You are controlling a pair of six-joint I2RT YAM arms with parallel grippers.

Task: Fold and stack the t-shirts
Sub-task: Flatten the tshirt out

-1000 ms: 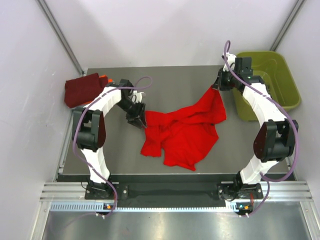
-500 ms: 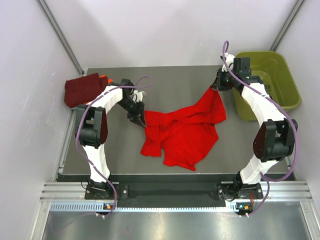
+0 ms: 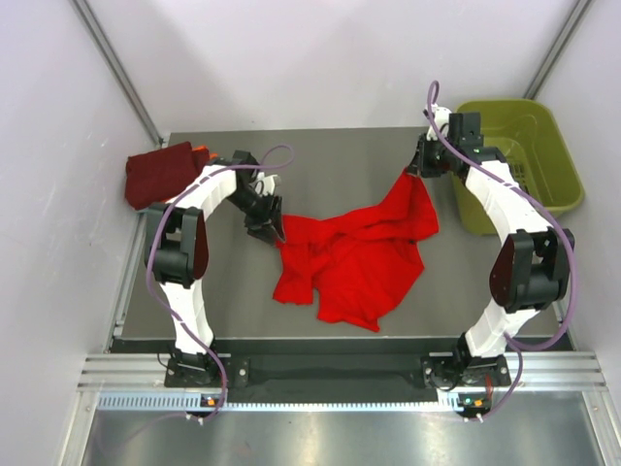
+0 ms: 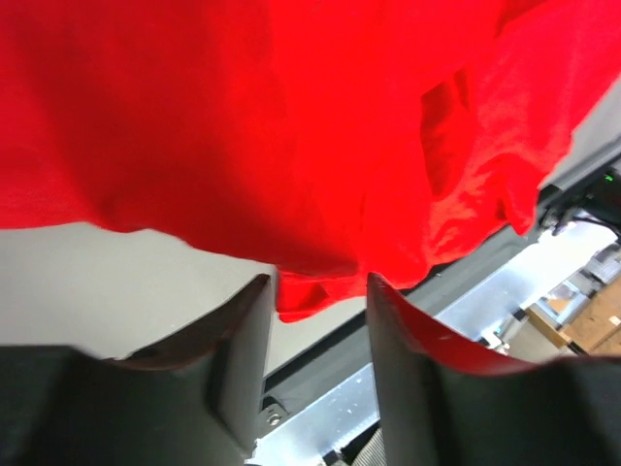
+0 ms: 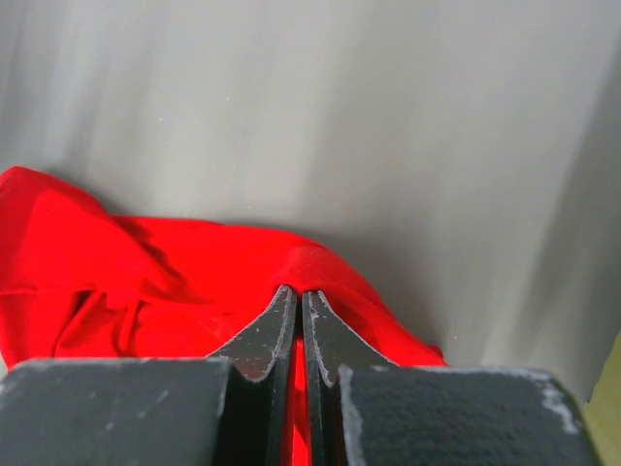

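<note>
The bright red t-shirt point(image 3: 354, 254) lies crumpled and spread in the middle of the table. My left gripper point(image 3: 271, 229) is at the shirt's left edge. In the left wrist view its jaws point(image 4: 318, 282) stand apart, with a fold of the red cloth point(image 4: 243, 116) at the fingertips. My right gripper point(image 3: 416, 171) is shut on the shirt's far right corner, and the right wrist view shows the jaws point(image 5: 300, 293) pinching the red cloth point(image 5: 116, 252). A folded dark maroon shirt point(image 3: 160, 173) lies at the far left, with an orange one point(image 3: 201, 149) peeking out behind it.
The olive-green plastic basket point(image 3: 529, 121) stands at the far right, just beside my right arm. The grey table point(image 3: 335, 155) ends in a dark front edge and a metal rail near the arm bases. White walls close in on both sides.
Both grippers have barely moved. The right one still holds the shirt's far corner. The shirt's body has barely moved.
</note>
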